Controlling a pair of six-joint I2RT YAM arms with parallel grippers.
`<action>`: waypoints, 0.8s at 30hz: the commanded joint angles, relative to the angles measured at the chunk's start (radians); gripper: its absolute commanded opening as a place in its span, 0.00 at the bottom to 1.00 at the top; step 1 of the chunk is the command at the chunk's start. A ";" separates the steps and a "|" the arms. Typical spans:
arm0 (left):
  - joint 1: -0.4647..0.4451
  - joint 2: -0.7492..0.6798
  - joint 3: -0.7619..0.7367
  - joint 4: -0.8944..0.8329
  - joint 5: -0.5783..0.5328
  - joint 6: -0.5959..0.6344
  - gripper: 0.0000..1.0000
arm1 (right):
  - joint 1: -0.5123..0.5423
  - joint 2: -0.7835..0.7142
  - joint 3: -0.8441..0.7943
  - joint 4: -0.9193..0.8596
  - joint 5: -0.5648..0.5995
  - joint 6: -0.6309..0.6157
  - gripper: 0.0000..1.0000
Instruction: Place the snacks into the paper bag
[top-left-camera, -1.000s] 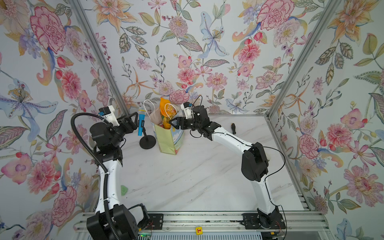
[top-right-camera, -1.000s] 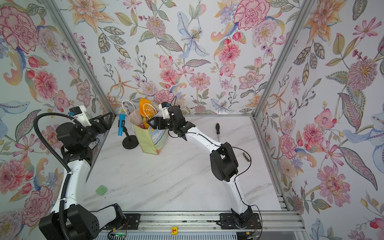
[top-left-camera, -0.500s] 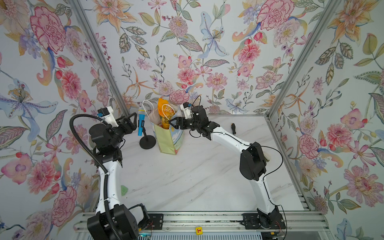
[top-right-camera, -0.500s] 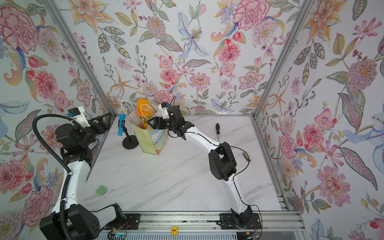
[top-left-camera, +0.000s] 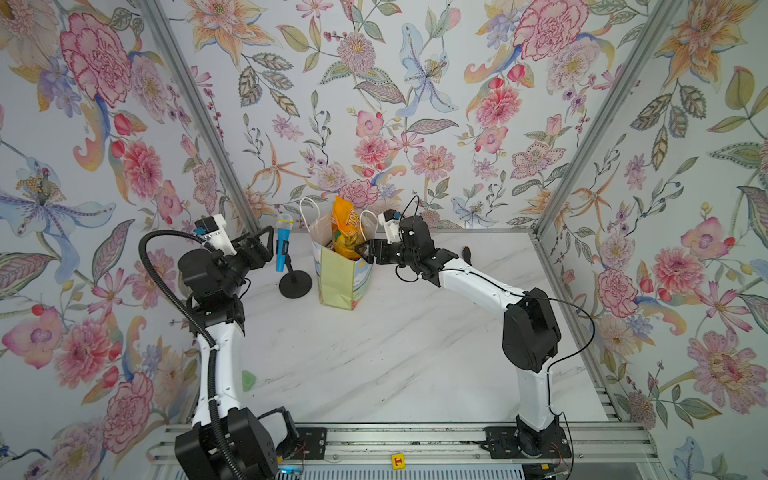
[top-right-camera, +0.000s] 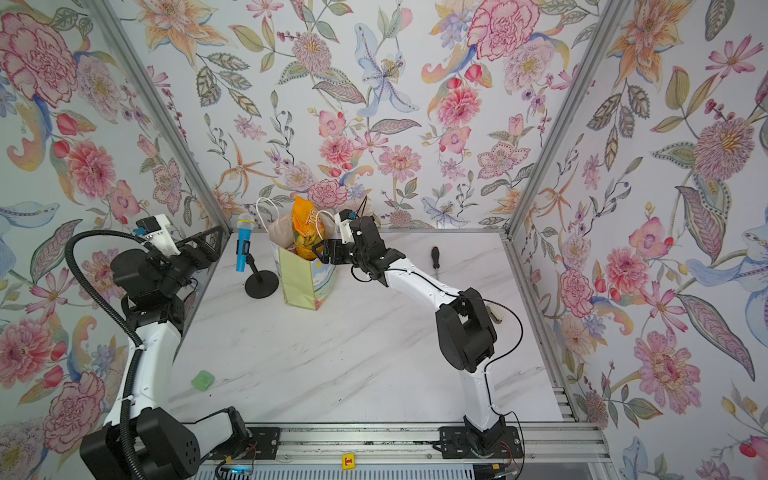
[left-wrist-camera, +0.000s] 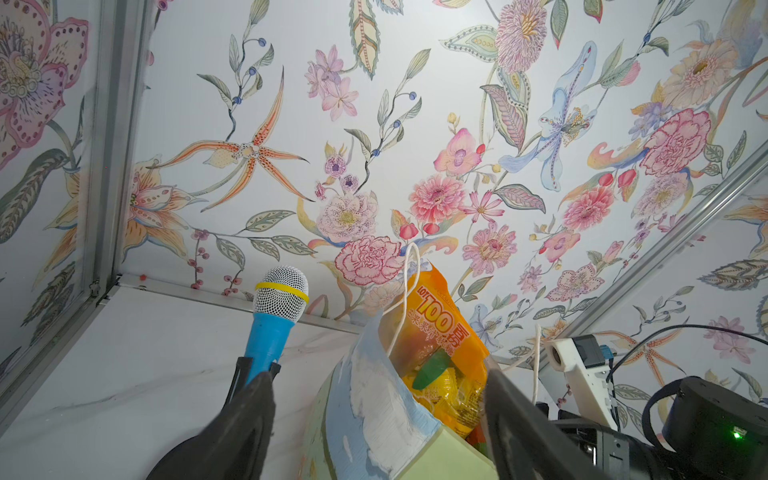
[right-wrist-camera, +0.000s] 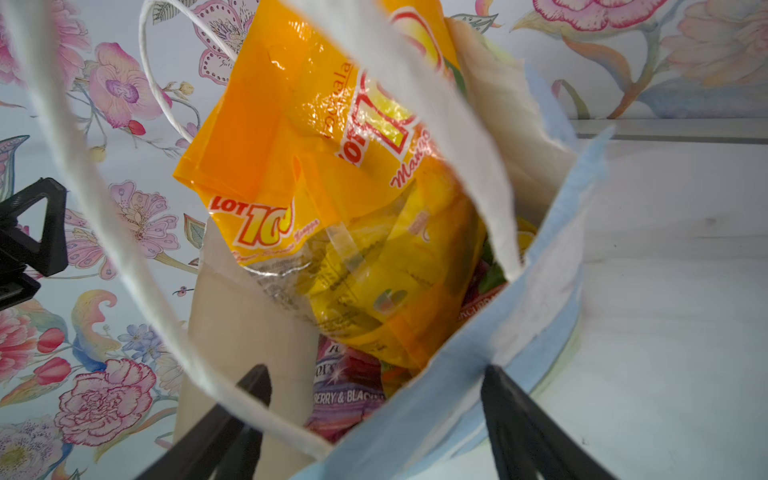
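The paper bag (top-left-camera: 338, 282), a small upright gift bag with a pale yellow-green side and a painted blue-and-white front, stands at the back of the white marbled table (top-left-camera: 374, 353), just right of the blue toy microphone (top-left-camera: 284, 245). Its white cord handles (top-left-camera: 308, 210) arch above its mouth; and there it is, the yellow-orange glossy plastic "100" packet (top-left-camera: 345, 226), standing on end inside the bag, its top poking well above the rim; deeper down, in the right wrist view, a purple packet (right-wrist-camera: 345, 399) lies under it. My right end effector (top-left-camera: 365, 252) hovers at the bag's right rim, level with the mouth, jaws spread wide and gripping nothing; the wrist view shows the bag's blue front wall running between my two black fingers (right-wrist-camera: 511, 415), with a cord loop crossing in front, though I cannot tell whether anything touches. My left end effector (top-left-camera: 262, 245) hangs just beside the microphone, on the side away from the bag, raised off the table, likewise released and empty. A black-handled screwdriver (top-right-camera: 435, 257) lies behind my right arm near the back wall, well apart from the bag; a small pale green piece (top-right-camera: 203, 380) sits flat on the table near my left arm's base, too small to identify.
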 joint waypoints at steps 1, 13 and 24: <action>0.010 -0.016 -0.010 0.034 0.020 -0.016 0.80 | -0.006 -0.059 -0.039 0.022 0.021 -0.021 0.81; 0.014 -0.014 -0.014 0.043 0.017 -0.016 0.81 | -0.022 -0.163 -0.135 0.006 0.077 -0.059 0.82; 0.006 -0.135 -0.206 0.154 -0.248 0.096 0.91 | -0.180 -0.484 -0.468 -0.034 0.245 -0.199 0.99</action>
